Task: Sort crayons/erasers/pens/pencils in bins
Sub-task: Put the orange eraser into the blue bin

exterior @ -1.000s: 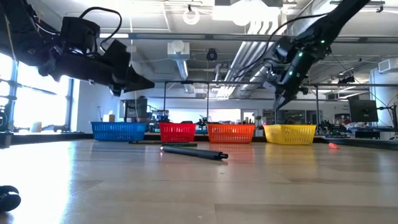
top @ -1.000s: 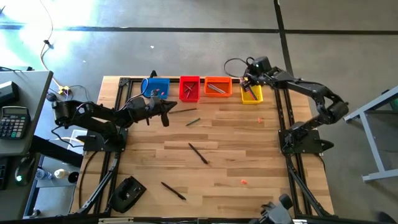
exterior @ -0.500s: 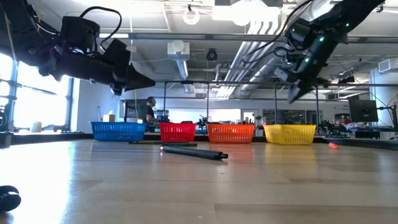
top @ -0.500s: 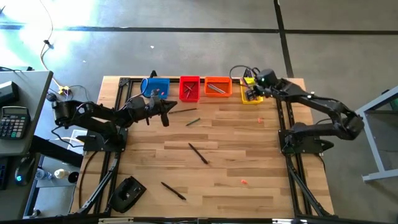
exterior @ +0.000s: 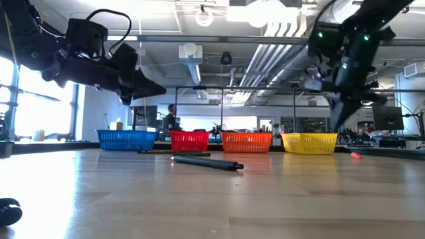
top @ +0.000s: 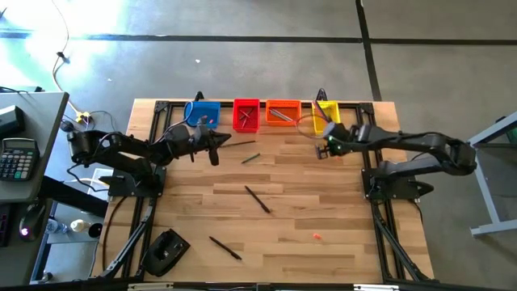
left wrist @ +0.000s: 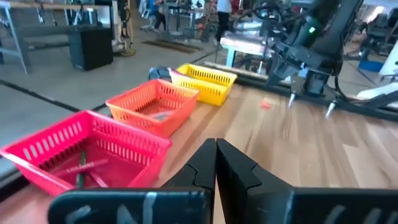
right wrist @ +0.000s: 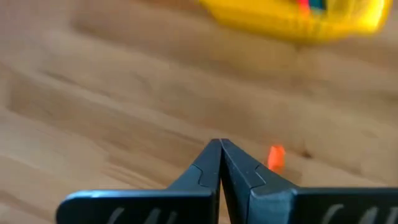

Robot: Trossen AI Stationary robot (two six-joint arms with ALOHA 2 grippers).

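Observation:
Four bins stand in a row at the table's far edge: blue (top: 202,113), red (top: 246,115), orange (top: 283,113) and yellow (top: 325,113). My right gripper (top: 323,149) is shut and empty, above the table just in front of the yellow bin (right wrist: 292,15), pointing down. A small orange-red eraser (right wrist: 276,157) lies on the wood close beside its fingertips; it also shows in the left wrist view (left wrist: 265,104). My left gripper (top: 222,141) is shut and empty, held above the table in front of the blue and red bins.
Dark pens lie at mid-table (top: 258,199) and near the front (top: 224,247). Two thin sticks (top: 249,158) lie in front of the red bin. Another eraser (top: 317,237) lies at the front right. A dark object (top: 166,250) sits at the front left corner.
My right gripper has left the place over the yellow bin, swinging toward the table's near edge and down, and now hangs by the eraser in front of that bin. Its fingers stay shut.

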